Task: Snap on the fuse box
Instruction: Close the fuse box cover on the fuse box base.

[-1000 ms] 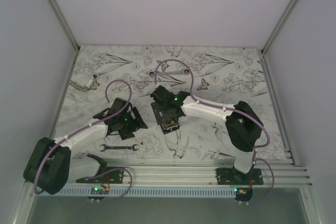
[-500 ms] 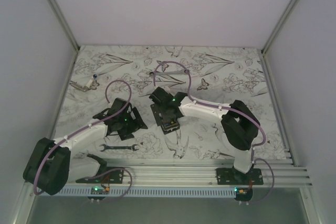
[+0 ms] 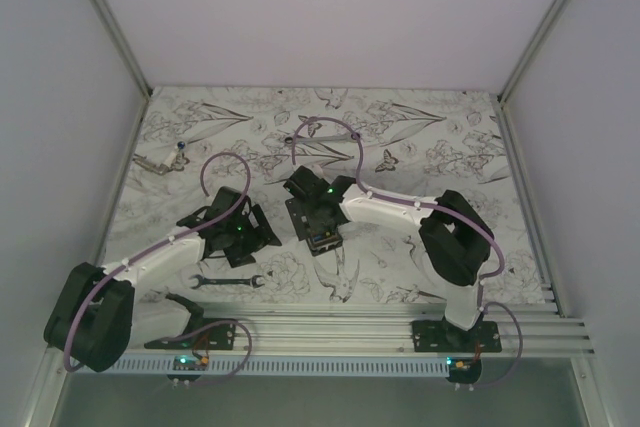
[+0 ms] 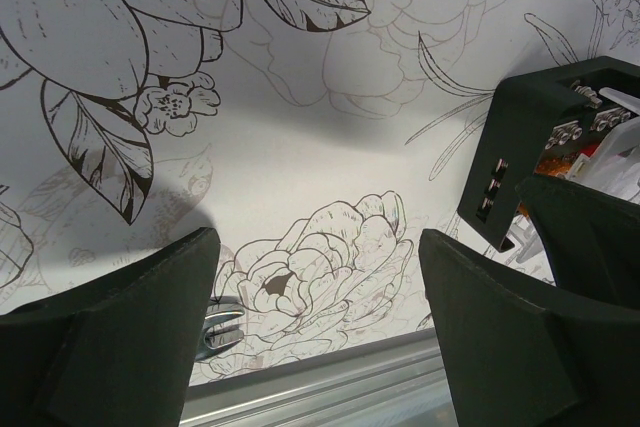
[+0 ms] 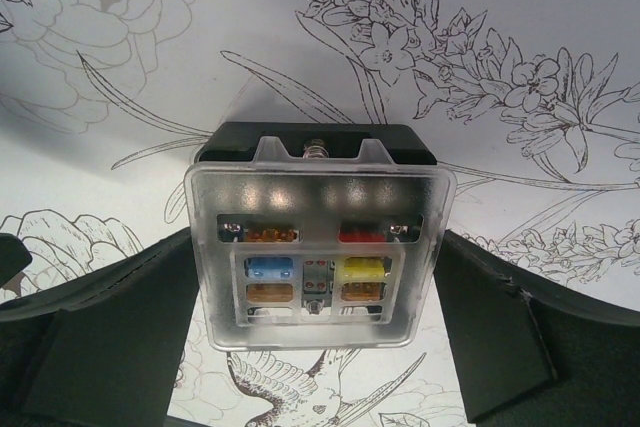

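Fuse box (image 5: pixel 316 142), right of and beyond the wrench (image 3: pixel 228 281), sat between my right gripper's (image 5: pixel 315 237) fingers (image 5: pixel 100 347), clamped or not I couldn't tell; left gripper (image 4: pixel 318 247) gaped empty, and I judged the lid (image 5: pixel 318 317) needed pressing down squarely.

The whole floral-printed table (image 3: pixel 420 127) is taken in by the top external camera, which is set high above and behind the arm bases and tilted down and forward. The aluminium rail (image 3: pixel 350 322) is shown along the lower edge, and everything is seen from far off.

The left wrist camera is aimed down past the spread fingers of the left gripper (image 4: pixel 315 292). The table is viewed from close by, with the rail at the bottom of the frame.

The right wrist camera is pointed down between the fingers of the right gripper (image 5: pixel 315 327). It is held very near the fuse box (image 5: pixel 318 247), whose clear lid is seen face-on.

The fuse box is shared by all three views and is cut off at the right edge of the left wrist view. The wrench (image 3: pixel 228 281) and the rail are shared by the top and left wrist views.
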### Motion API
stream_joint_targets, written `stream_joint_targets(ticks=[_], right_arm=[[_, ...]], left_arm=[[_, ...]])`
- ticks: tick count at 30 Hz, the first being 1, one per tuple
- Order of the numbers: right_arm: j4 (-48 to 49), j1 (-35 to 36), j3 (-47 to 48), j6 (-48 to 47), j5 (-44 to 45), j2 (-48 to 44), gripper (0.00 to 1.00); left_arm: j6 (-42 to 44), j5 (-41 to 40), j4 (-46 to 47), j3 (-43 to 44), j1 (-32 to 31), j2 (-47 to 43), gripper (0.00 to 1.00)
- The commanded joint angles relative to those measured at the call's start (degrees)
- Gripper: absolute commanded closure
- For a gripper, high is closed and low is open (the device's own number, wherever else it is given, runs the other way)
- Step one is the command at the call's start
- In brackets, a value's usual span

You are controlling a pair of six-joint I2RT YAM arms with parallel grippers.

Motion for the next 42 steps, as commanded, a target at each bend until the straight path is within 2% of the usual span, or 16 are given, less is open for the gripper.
stream_joint_targets(ticks=[1, 17, 27, 35, 39, 42], right_arm=[[0.1, 0.6, 0.0, -0.6, -0.2, -0.5, 0.02], [-0.1, 0.6, -0.7, -1.6, -0.3, -4.6, 0.0], [1.0, 0.6, -2.0, -3.3, -4.1, -4.9, 0.0], [5.2, -1.9, -6.8, -5.8, -6.5, -12.1, 0.0], [9.3, -5.9, -11.7, -6.4, -12.1, -15.4, 0.06], [14.5, -9.7, -16.2, -6.1, -18.6, -18.4, 0.15]], left_arm=[[0.9, -0.1, -2.5, -0.3, 0.4, -0.1, 0.14], [0.7, 2.4, -2.5, 1.3, -0.2, -0.5, 0.14], [-0.1, 2.1, -2.5, 2.5, -1.4, -0.8, 0.16], [-1.0, 0.8, -2.3, 8.2, -5.7, 2.6, 0.22], [-1.0, 0.0, -2.2, 12.5, -8.2, 7.8, 0.3], [-1.1, -0.3, -2.1, 15.1, -9.8, 11.1, 0.35]])
